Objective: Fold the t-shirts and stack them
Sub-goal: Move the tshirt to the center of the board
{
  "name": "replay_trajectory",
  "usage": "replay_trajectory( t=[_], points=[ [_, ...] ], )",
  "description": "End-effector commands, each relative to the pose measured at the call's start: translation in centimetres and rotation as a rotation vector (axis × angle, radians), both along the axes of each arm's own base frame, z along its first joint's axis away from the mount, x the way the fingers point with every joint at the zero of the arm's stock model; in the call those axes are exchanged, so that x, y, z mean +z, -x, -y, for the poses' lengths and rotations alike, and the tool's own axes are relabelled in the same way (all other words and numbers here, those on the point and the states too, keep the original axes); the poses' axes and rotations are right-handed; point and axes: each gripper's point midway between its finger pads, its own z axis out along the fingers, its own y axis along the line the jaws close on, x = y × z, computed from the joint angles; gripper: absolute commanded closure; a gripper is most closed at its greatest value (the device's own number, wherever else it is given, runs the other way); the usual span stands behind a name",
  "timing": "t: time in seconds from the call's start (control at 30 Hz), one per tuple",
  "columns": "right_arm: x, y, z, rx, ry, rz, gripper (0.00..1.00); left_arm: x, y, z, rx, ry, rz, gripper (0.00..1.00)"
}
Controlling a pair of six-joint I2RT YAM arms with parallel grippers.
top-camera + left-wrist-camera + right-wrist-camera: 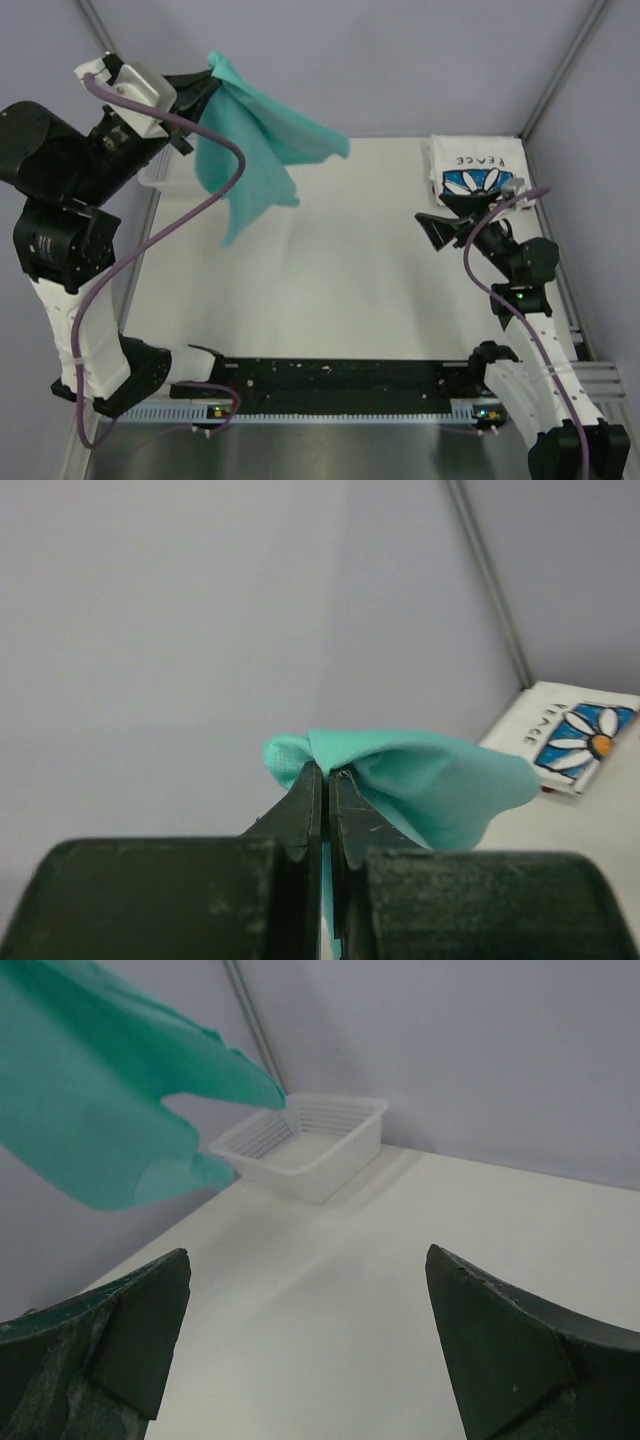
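One teal shirt hangs pinched in the left tool; the white shirt reads "PEACE"; the right tool gapes.

The hanging t-shirt is plain teal-green. The folded t-shirt is white, with a blue panel and an orange-centred white daisy.

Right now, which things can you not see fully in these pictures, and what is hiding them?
Top external: the basket is mostly behind the left arm and the hanging teal t-shirt.
Top external: the right gripper and its cable cover the white t-shirt's near edge.
Right wrist: the left and top edges cut off the teal t-shirt.
Left wrist: the left gripper hides the pinched cloth below its tips.
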Motion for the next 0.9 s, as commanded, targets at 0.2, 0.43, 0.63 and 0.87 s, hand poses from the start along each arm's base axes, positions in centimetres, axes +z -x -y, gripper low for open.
replay_trajectory(
  t=[0.2,0.43,0.63,0.87],
  points=[
    [-0.1,1.6,-2.4,0.186,0.086,-0.124,0.02,-19.8,-8.4,7.6,-0.198,-0.129,-0.617,1.00],
    [-2.9,1.8,-3.6,0.244,0.240,-0.275,0.10,-33.4,-17.1,9.0,-0.070,-0.211,-0.922,1.00],
    [-9.9,5.0,-10.2,0.375,0.668,-0.328,0.10,-41.1,-24.9,6.2,0.169,-0.300,-0.979,0.59],
    [-19.2,7.9,-12.6,0.461,1.140,-0.442,0.14,-38.9,-24.5,2.1,0.179,-0.210,-0.981,0.25]
  ],
)
